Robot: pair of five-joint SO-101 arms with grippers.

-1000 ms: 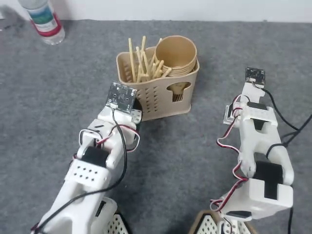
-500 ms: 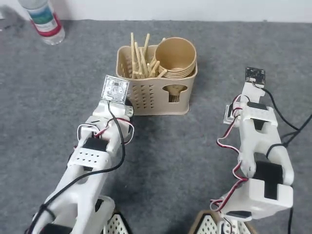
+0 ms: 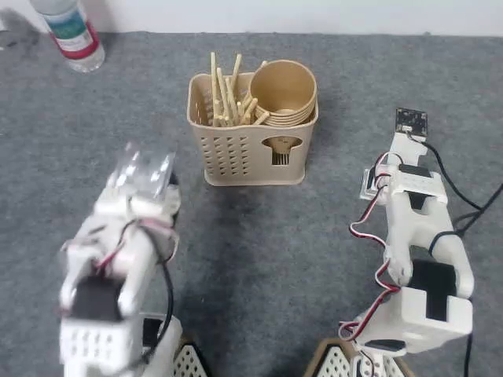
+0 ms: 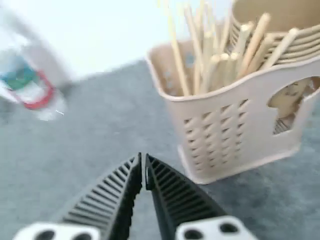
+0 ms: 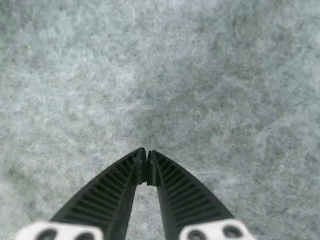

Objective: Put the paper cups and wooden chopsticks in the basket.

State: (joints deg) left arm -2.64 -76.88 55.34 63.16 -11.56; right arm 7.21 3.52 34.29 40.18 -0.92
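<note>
Left end effector [image 4: 142, 159]: tips pressed together and gripping nothing, raised well above the surface [image 3: 275, 251], near the basket [image 3: 251, 157] but apart from it, aimed at the open surface just left of its perforated wall.
Right end effector [image 5: 145, 152]: tips pressed together, empty, over bare grey surface, well apart from the basket.
Basket: upright on the surface, ahead of and between the two arms.
Paper cups [image 3: 284, 78]: nested in a stack, in the side of the basket nearer the right arm.
Wooden chopsticks [image 3: 224, 94]: standing on end in the other side, leaning, tops above the rim.
Bottle [image 3: 71, 31]: far corner, well apart.
Progress: by my judgement loading is done; every cup and chopstick that shows sits in the basket.
Doing the step well: pull the left arm straight back from the wall, tips kept together, so nothing catches the slots or tips the light basket and leaning sticks.
</note>
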